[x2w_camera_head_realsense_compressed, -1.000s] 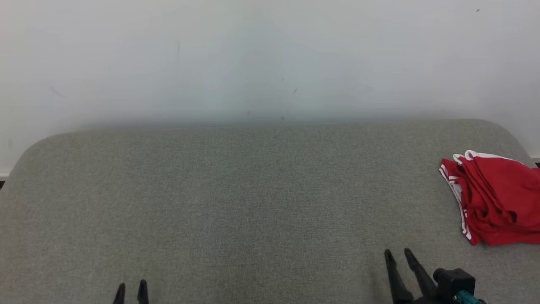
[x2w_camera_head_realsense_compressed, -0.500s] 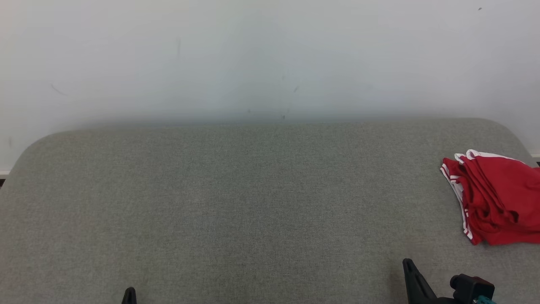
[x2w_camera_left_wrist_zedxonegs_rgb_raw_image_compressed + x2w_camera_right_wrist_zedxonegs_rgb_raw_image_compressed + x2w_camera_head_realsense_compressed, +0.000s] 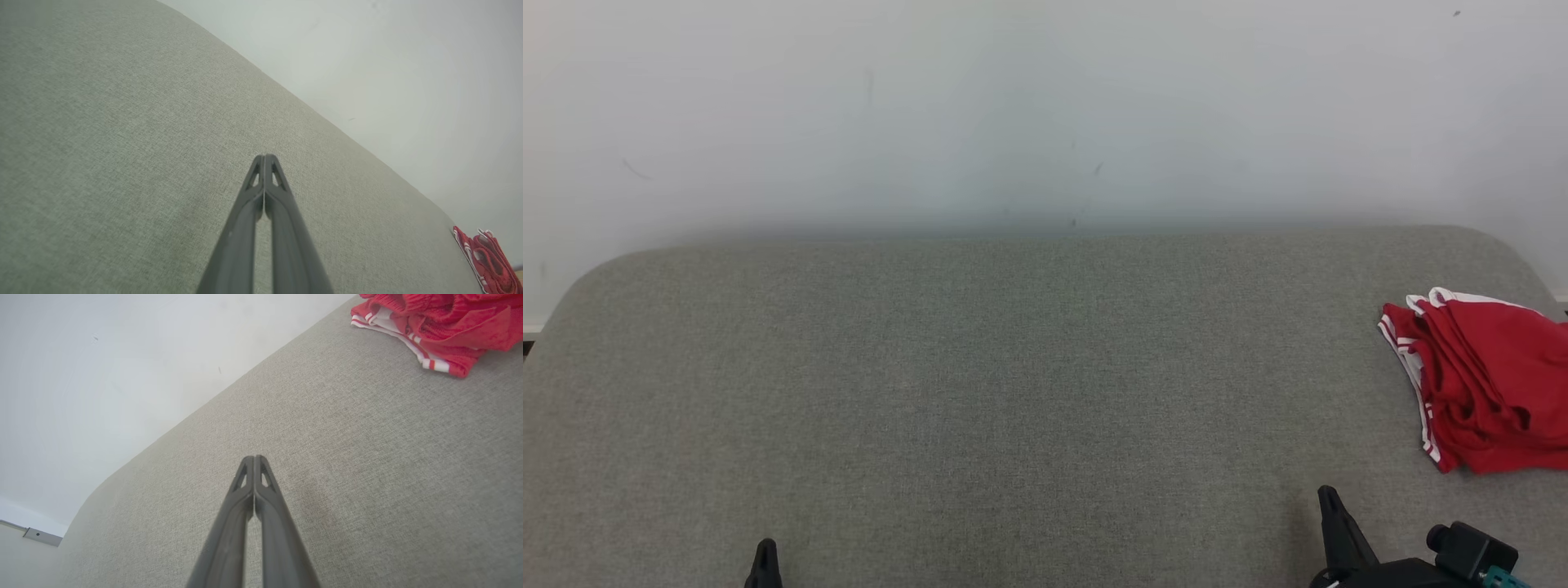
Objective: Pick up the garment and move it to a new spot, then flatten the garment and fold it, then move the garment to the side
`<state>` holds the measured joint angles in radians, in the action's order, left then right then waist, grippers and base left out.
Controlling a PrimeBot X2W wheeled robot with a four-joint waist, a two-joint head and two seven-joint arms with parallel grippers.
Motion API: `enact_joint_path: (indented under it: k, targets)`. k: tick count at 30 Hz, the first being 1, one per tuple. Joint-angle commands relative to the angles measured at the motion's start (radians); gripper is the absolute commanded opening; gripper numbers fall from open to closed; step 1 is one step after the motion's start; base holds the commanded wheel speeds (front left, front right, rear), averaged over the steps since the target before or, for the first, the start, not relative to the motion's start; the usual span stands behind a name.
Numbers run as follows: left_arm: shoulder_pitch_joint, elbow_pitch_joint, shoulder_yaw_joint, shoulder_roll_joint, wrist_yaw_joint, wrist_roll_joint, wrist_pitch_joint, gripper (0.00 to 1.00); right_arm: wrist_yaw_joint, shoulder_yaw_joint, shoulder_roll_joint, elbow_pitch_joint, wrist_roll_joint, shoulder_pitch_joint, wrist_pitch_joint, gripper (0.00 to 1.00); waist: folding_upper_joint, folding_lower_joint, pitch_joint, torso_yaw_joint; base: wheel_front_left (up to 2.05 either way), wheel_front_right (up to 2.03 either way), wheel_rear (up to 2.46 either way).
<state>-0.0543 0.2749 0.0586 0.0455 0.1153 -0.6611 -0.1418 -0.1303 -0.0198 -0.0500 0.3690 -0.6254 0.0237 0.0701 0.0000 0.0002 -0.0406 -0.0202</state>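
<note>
On pad (image 3: 1013, 367), at its right edge, we see red garment (image 3: 1486, 384) bunched. Our left gripper (image 3: 264, 157) and right gripper (image 3: 254, 458) hover over pad's near edge, fingers pressed together, empty.

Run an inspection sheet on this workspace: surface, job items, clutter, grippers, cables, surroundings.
Surface: grey fabric-covered table, far corners rounded, a faint darker patch in the right wrist view.
Job's things: red garment with white trim, loosely bunched at the right edge, partly cut off in the head view.
Clutter: nothing seen.
Grippers: left gripper shut, empty, above the fabric; right gripper shut, empty, apart from the garment.
Cables: nothing seen.
Surroundings: pale wall behind the table, a few small marks.
</note>
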Motion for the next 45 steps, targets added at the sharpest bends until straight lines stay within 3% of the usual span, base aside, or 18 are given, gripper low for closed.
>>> enact_joint_path:
  k: [1, 31, 45]
  targets:
    - [0.03, -0.015, 0.003, 0.004, 0.005, -0.025, 0.005, 0.0, 0.0, -0.005, -0.001, -0.018, -0.026, 0.033, -0.003, 0.0, 0.0, -0.0001, 0.0, 0.0, 0.0, 0.0, 0.0]
    - [0.097, -0.016, 0.017, 0.005, 0.009, -0.424, 0.106, 0.0, 0.0, -0.054, -0.001, -0.061, -0.438, 0.063, -0.088, 0.0, 0.0, -0.0001, 0.015, 0.007, 0.0, 0.0, 0.0]
    - [0.121, -0.016, 0.022, 0.006, 0.012, -0.555, 0.139, 0.0, -0.001, -0.071, -0.001, -0.075, -0.571, 0.07, -0.116, 0.0, 0.0, -0.0001, 0.021, 0.009, 0.0, 0.0, 0.0]
